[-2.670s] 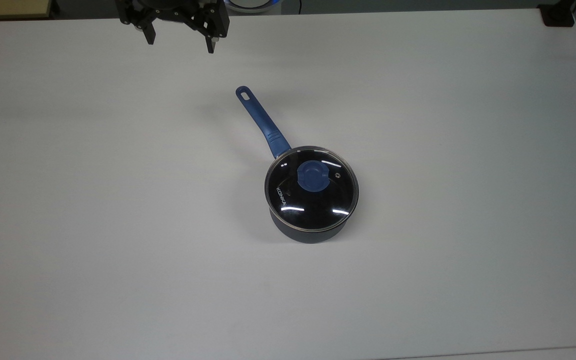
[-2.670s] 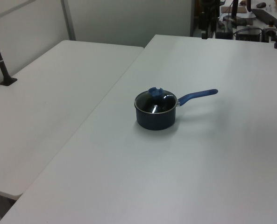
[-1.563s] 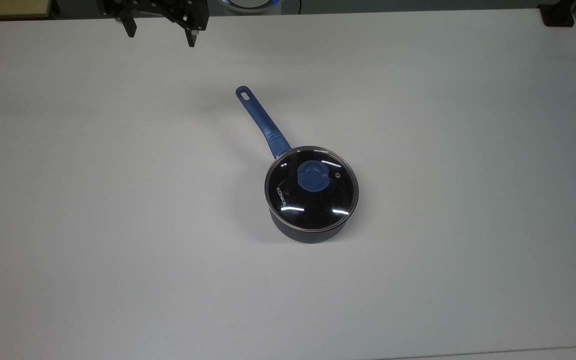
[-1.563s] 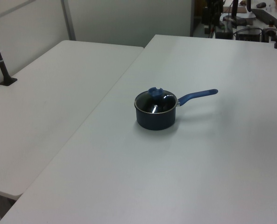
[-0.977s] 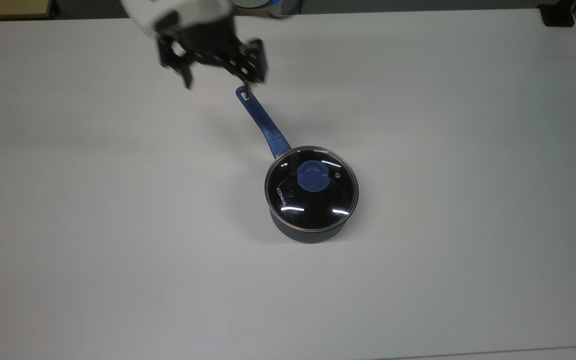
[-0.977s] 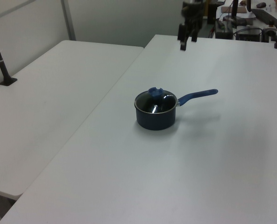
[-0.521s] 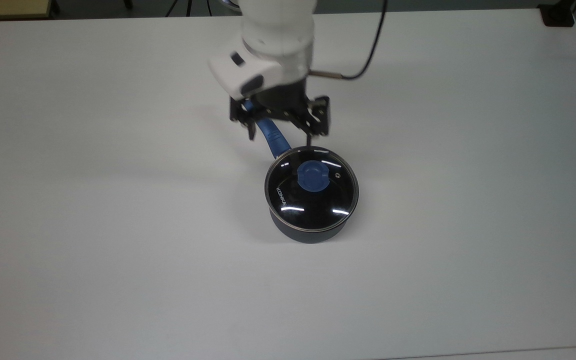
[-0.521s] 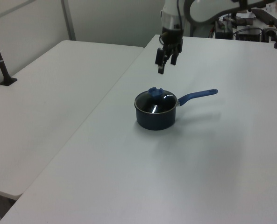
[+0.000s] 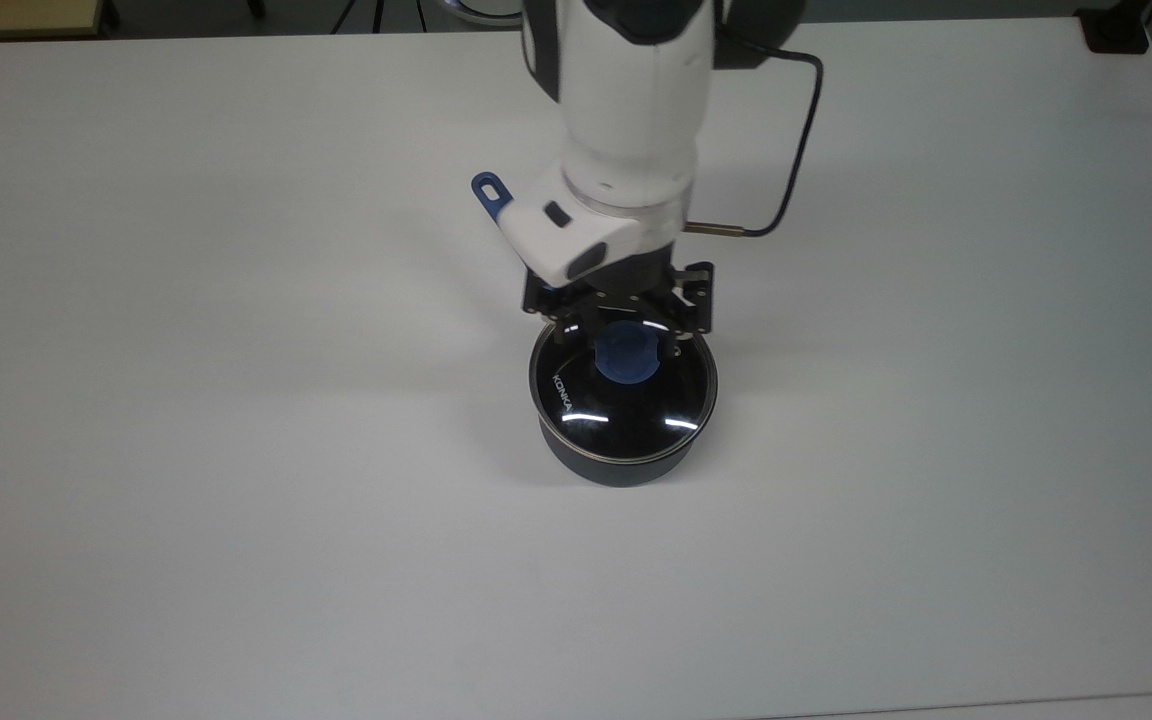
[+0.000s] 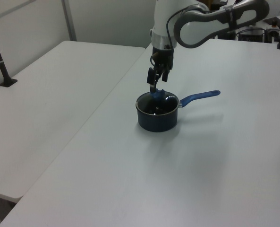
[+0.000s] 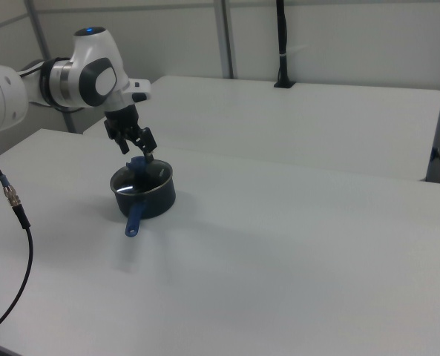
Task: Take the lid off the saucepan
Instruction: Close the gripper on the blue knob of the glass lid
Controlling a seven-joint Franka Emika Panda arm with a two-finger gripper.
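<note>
Your gripper (image 9: 622, 338) has its jaws spread wide, one finger on each side of the lid's blue knob (image 9: 625, 357) in the top view, holding nothing. In the left view the fingertips (image 10: 153, 88) sit just above the knob, and whether they touch it cannot be told. In the right view the gripper (image 11: 139, 152) hangs tilted over the pan, close to the knob.

The lid (image 9: 623, 392) lies flat and closed on the saucepan (image 9: 616, 465), its metal rim seated all round and its white lettering toward the top view's left. You can see the saucepan's long blue handle (image 10: 199, 96) running away from the pot toward the left view's right; in the top view its end with the hole (image 9: 487, 189) pokes out beside the arm's white wrist (image 9: 586, 235), which covers the rest of it.

The saucepan stands near the middle of the white table (image 9: 236, 450). A black cable (image 9: 804, 140) loops off the arm behind the saucepan. A second white table (image 10: 50, 104) adjoins on the left view's left.
</note>
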